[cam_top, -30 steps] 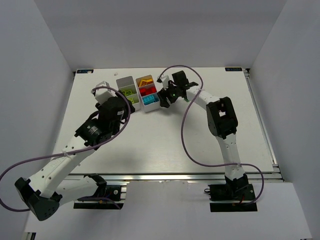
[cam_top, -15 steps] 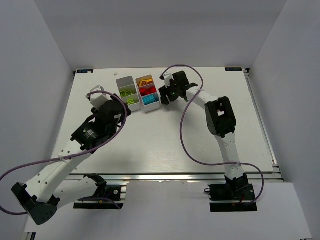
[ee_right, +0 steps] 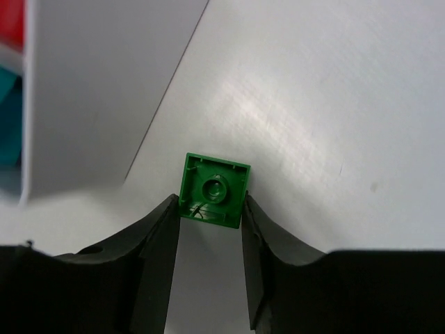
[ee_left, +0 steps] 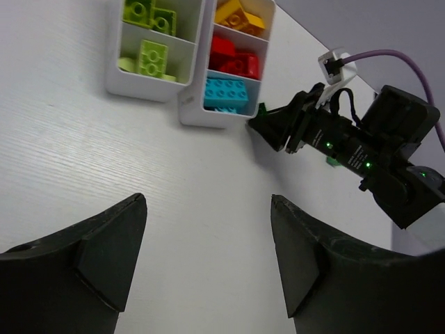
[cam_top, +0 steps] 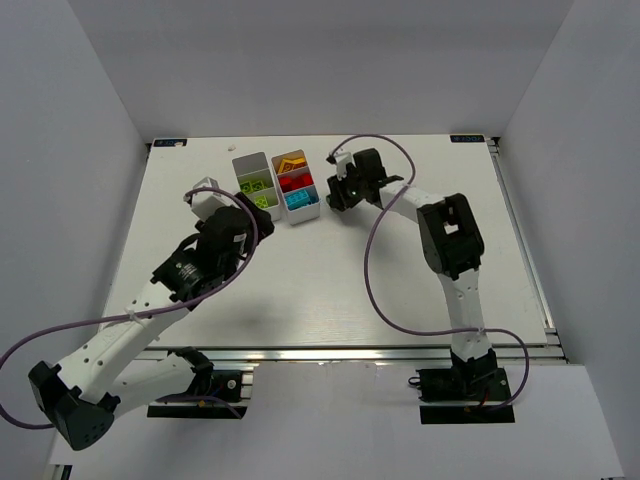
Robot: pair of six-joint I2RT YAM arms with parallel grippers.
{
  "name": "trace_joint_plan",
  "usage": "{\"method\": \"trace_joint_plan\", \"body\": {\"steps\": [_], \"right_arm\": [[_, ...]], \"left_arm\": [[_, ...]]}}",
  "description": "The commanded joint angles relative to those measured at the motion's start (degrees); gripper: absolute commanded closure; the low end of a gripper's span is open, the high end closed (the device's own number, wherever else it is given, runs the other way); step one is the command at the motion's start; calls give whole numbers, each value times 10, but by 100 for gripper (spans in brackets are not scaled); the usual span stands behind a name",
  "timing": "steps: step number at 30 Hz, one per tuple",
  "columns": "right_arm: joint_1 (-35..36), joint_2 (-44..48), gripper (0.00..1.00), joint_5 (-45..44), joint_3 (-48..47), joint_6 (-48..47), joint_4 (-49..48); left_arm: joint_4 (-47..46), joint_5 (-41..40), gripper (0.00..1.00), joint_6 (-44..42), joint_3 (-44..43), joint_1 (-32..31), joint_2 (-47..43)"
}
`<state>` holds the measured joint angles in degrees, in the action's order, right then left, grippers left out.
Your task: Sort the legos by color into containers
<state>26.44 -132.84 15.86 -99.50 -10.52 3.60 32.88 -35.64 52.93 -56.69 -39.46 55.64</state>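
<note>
Two black fingers (ee_right: 156,240) of the right gripper (ee_right: 210,207) press against opposite sides of a dark green brick (ee_right: 214,189), so I read that as a grip. The brick's hollow underside, with its round tube, faces my wrist camera. I cannot tell whether the brick rests on the table (ee_right: 334,90) or hangs just above it. The blank long side wall of the right tray (ee_right: 104,83) stands close beside it, to the left in that view.

From above, that gripper sits just beside the right tray's near compartment, which holds cyan bricks (cam_top: 297,200). Red bricks (cam_top: 294,182) fill the middle compartment, and orange and yellow bricks (cam_top: 291,161) the far one.

The left gripper (ee_left: 208,202) stands with its fingers spread wide and bare tabletop between them, well short of the trays. The left tray (ee_left: 115,80), touching the right one, holds lime green bricks (ee_left: 153,57).
</note>
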Motion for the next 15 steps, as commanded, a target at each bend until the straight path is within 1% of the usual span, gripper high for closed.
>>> {"method": "trace_joint_plan", "body": {"steps": [1,2,3,4,5,6,7,8,9,10,11,12,13,14,15], "right_arm": [[-33,116,100,78,80,-43,-58],[-50,138,100,114,101,-70,-63],[-60,158,100,198,144,-94,-66],[-68,196,100,239,163,-138,-68],[-81,215,100,280,181,-166,-64],[-83,230,100,330,197,-189,-53],[-83,260,100,346,227,-227,-49],[-83,275,100,364,243,-241,-47],[-83,288,100,399,257,-254,-46],[-82,311,100,413,268,-262,-44],[-76,321,100,421,289,-265,-48],[-72,329,100,438,296,-271,-51],[-68,342,100,442,301,-281,-42],[-59,348,100,443,308,-286,-42],[-55,357,100,445,309,-287,-41]], "left_arm": [[-91,80,18,-5,21,4,8],[-105,94,17,-2,33,6,10],[-134,109,16,2,39,10,11],[-150,146,15,5,44,22,17],[-165,169,15,9,50,29,20],[-201,194,15,13,62,38,25],[-221,222,15,24,68,58,29],[-238,281,16,31,73,67,44],[-257,310,17,36,77,75,53],[-290,339,17,43,83,88,63],[-303,392,19,46,83,91,86],[-327,414,20,47,83,92,97],[-355,436,21,52,84,95,108],[-372,475,22,57,85,96,129],[-404,492,22,67,90,97,140]]}}
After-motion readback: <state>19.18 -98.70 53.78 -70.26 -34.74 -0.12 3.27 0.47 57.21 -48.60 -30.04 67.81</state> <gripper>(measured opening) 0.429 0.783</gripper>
